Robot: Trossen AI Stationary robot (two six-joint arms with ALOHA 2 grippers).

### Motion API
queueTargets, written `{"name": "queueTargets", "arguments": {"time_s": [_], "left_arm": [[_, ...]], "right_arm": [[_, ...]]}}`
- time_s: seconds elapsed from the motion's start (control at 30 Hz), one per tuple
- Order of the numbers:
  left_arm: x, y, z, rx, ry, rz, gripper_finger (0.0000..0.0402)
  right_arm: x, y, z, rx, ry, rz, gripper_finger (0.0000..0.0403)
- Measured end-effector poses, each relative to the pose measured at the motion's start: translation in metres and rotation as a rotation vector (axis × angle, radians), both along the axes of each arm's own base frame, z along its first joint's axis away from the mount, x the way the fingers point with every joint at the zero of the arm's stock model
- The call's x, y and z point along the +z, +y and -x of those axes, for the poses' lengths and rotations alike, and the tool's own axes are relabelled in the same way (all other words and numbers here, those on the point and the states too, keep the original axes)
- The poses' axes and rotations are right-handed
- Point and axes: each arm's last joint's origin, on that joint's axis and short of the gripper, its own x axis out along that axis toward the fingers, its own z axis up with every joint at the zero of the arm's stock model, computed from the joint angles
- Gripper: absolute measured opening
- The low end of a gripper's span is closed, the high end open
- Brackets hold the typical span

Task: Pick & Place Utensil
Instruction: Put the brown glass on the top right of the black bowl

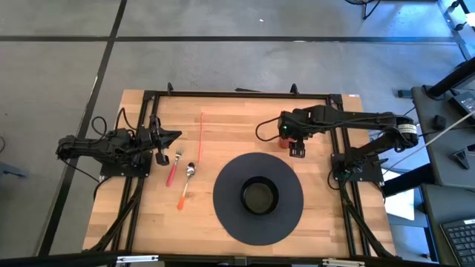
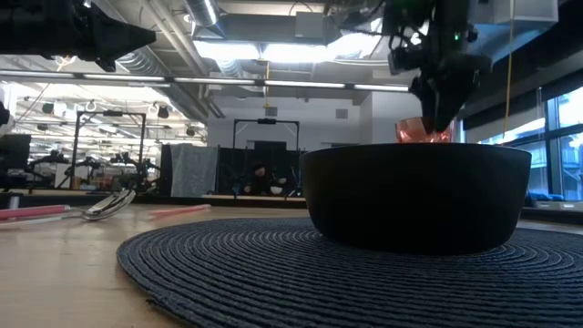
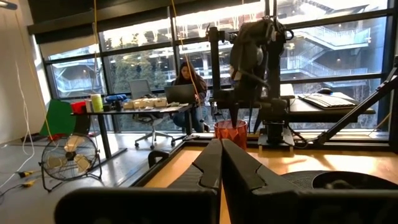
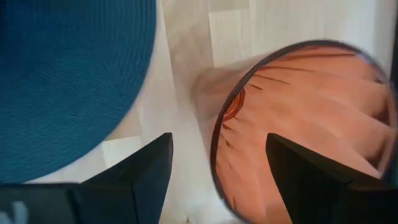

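Observation:
A fork with a red handle (image 1: pixel 174 167) and a spoon with an orange handle (image 1: pixel 186 185) lie flat on the wooden table, left of a dark round placemat (image 1: pixel 223 211). A black bowl (image 1: pixel 259 196) stands on the placemat. My left gripper (image 1: pixel 169 137) is shut and empty, raised just beyond the fork's far end; the left wrist view (image 3: pixel 221 152) also shows it shut. My right gripper (image 1: pixel 295 148) is open over a ribbed orange cup (image 4: pixel 298 112) standing behind the mat. In the right wrist view (image 4: pixel 217 149) one finger stands outside the cup's wall and one over its mouth.
A thin red straw (image 1: pixel 200 133) lies on the table beyond the utensils. The bowl (image 2: pixel 414 196) hides most of the cup (image 2: pixel 421 132) in the low view. A black frame (image 1: pixel 237 94) edges the table. A person sits at a desk in the room behind.

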Motion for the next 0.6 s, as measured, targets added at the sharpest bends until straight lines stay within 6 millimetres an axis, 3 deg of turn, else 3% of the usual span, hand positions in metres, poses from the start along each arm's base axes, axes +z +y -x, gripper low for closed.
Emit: {"name": "queueTargets", "arguments": {"time_s": [0.17,0.33,0.6], "left_arm": [[0.000,0.000,0.000,0.000,0.000,0.000,0.0006],[0.000,0.000,0.000,0.001,-0.001,0.000,0.0007],[0.000,0.000,0.000,0.001,0.000,0.000,0.0002]], "right_arm": [[-0.009,-0.004,0.001,0.024,0.002,-0.019,0.0233],[-0.016,-0.005,0.001,0.028,-0.016,-0.077,0.0184],[-0.013,-0.006,0.002,0.054,-0.005,-0.085,0.0028]]}}
